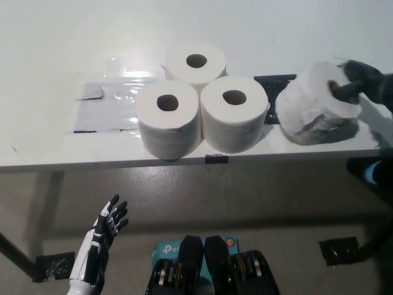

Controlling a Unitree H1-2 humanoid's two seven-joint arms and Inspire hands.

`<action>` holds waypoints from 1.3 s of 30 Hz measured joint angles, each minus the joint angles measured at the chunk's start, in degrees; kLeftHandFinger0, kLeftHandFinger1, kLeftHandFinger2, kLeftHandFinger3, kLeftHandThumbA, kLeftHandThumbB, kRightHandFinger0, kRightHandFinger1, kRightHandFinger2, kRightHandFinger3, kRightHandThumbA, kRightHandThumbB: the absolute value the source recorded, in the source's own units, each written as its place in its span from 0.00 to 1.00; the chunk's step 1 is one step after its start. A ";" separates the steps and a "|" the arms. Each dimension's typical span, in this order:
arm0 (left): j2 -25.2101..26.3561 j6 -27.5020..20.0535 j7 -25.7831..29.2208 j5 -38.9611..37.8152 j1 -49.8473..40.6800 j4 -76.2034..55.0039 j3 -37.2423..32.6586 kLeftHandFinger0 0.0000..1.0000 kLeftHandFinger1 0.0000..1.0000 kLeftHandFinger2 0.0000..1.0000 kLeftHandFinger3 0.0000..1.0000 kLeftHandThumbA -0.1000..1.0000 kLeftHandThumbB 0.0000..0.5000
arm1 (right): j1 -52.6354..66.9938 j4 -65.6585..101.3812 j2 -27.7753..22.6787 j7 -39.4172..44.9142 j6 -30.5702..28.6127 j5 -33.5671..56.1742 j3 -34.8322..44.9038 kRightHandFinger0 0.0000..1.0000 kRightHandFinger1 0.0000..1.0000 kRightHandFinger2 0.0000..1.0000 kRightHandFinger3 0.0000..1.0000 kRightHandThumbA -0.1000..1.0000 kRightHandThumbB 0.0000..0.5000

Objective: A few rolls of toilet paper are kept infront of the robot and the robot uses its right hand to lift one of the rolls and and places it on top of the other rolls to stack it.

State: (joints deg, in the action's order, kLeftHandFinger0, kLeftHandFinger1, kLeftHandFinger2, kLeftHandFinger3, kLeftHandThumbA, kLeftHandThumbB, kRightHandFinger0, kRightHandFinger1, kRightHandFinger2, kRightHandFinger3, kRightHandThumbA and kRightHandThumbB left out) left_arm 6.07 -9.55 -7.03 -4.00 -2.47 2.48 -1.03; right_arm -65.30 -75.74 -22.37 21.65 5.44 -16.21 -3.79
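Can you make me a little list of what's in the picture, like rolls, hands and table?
rolls standing together: three toilet paper rolls, upright, touching in a cluster
fourth roll: tilted, to the right of the cluster
right hand: black, shut on the fourth roll, one finger in its core hole
left hand: white, open, resting low below the table edge
table: white, with clear tape patches
stacked yet: no

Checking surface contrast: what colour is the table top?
White table top, clearest in head view.

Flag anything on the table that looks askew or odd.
The fourth roll, at the table's right, is tilted, not upright like the three grouped rolls, with the right hand reaching into its core. The left hand hangs below the table edge, open.
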 measured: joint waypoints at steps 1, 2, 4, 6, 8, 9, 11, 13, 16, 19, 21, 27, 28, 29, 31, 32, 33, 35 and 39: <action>0.00 0.00 0.00 0.00 0.00 0.05 0.05 1.00 1.00 1.00 1.00 1.00 0.33 | 0.88 -0.01 -0.31 0.10 0.10 1.44 2.61 0.00 0.00 0.31 0.57 0.65 0.00; 0.00 0.00 0.00 0.00 0.00 0.08 0.11 1.00 1.00 1.00 1.00 1.00 0.32 | 1.67 0.00 -0.52 0.16 0.16 2.56 4.85 0.00 0.00 0.28 0.57 0.64 0.00; 0.00 0.00 0.00 -0.03 -0.01 0.16 0.27 1.00 1.00 1.00 1.00 1.00 0.32 | 3.52 -0.07 -0.83 0.47 0.28 5.50 9.73 0.00 0.00 0.05 0.22 0.71 0.08; 0.00 -0.01 0.00 -0.06 -0.03 0.18 0.44 1.00 1.00 1.00 1.00 1.00 0.34 | 5.26 -0.26 -1.03 1.05 0.40 8.16 13.96 0.00 0.00 0.00 0.06 0.73 0.09; 0.00 -0.02 0.00 -0.08 -0.06 0.18 0.60 1.00 1.00 1.00 1.00 1.00 0.36 | 6.84 -0.55 -1.03 1.67 0.69 10.69 17.91 0.00 0.00 0.00 0.01 0.75 0.01; 0.00 -0.02 0.00 -0.08 -0.06 0.19 0.66 1.00 1.00 1.00 1.00 1.00 0.36 | 7.30 -0.60 -1.01 2.07 0.64 11.92 19.45 0.00 0.00 0.00 0.00 0.76 0.00; -0.02 -0.02 0.00 -0.08 -0.08 0.20 0.79 1.00 1.00 1.00 1.00 1.00 0.36 | 7.93 -0.86 -1.00 3.04 0.83 14.50 23.41 0.00 0.00 0.00 0.00 0.79 0.07; -0.02 -0.03 0.00 -0.07 -0.10 0.20 0.88 1.00 1.00 1.00 1.00 1.00 0.36 | 8.26 -1.23 -0.93 4.38 1.41 16.84 26.70 0.00 0.00 0.00 0.00 0.82 0.08; -0.01 -0.14 0.01 -0.05 -0.11 0.20 0.96 1.00 1.00 1.00 1.00 1.00 0.36 | 8.77 -1.90 -0.58 6.35 2.04 20.15 30.61 0.00 0.00 0.00 0.00 0.89 0.05; -0.02 -0.32 0.00 -0.05 -0.10 0.19 1.03 1.00 1.00 1.00 1.00 1.00 0.36 | 8.78 -2.70 0.22 8.50 3.54 23.76 33.99 0.00 0.00 0.00 0.00 0.88 0.01; -0.03 -0.37 0.00 -0.07 -0.10 0.19 1.05 1.00 1.00 1.00 1.00 1.00 0.33 | 8.73 -2.91 0.71 9.46 4.49 25.38 35.43 0.00 0.00 0.00 0.00 0.88 0.02; -0.03 -0.75 -0.01 -0.18 -0.10 0.19 1.16 1.00 1.00 1.00 1.00 1.00 0.35 | 8.19 -2.95 2.38 12.58 8.99 29.99 37.25 0.00 0.00 0.00 0.00 0.84 0.11; -0.03 -0.77 -0.01 -0.20 -0.10 0.19 1.18 1.00 1.00 1.00 1.00 1.00 0.36 | 7.88 -2.78 2.56 12.91 9.65 30.37 37.19 0.00 0.00 0.00 0.00 0.83 0.10; -0.03 -0.77 -0.01 -0.21 -0.10 0.19 1.21 1.00 1.00 1.00 1.00 1.00 0.37 | 7.35 -2.49 2.72 13.25 10.36 30.71 37.08 0.00 0.00 0.00 0.00 0.83 0.08; -0.03 -0.77 -0.01 -0.22 -0.10 0.19 1.22 1.00 1.00 1.00 1.00 1.00 0.37 | 6.09 -1.47 2.85 13.89 11.76 31.33 36.69 0.00 0.00 0.00 0.00 0.86 0.05; -0.02 -0.77 -0.01 -0.23 -0.10 0.19 1.22 1.00 1.00 1.00 1.00 1.00 0.37 | 5.40 -0.68 2.88 14.16 12.35 31.48 36.30 0.00 0.00 0.00 0.00 0.88 0.03; -0.02 -0.77 -0.01 -0.24 -0.10 0.19 1.23 1.00 1.00 1.00 1.00 1.00 0.36 | 4.53 0.22 2.91 14.54 13.02 31.71 35.79 0.00 0.00 0.00 0.00 0.89 0.05; -0.02 -0.79 -0.01 -0.28 -0.10 0.19 1.24 1.00 1.00 1.00 1.00 1.00 0.37 | 2.98 2.08 2.98 15.18 14.27 32.14 34.67 0.00 0.00 0.00 0.00 0.85 0.05; -0.02 -0.78 -0.01 -0.30 -0.10 0.16 1.25 1.00 1.00 1.00 1.00 1.00 0.37 | 0.28 7.35 3.68 16.24 17.28 33.24 32.91 0.00 0.00 0.00 0.00 0.84 0.05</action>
State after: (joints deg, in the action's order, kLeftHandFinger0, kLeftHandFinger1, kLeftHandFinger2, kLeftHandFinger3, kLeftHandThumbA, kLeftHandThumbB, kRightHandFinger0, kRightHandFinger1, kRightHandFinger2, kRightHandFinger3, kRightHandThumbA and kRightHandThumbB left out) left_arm 6.04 -10.34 -7.04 -4.30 -2.57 2.64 0.22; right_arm -65.02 -68.38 -18.69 37.89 22.72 17.03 29.12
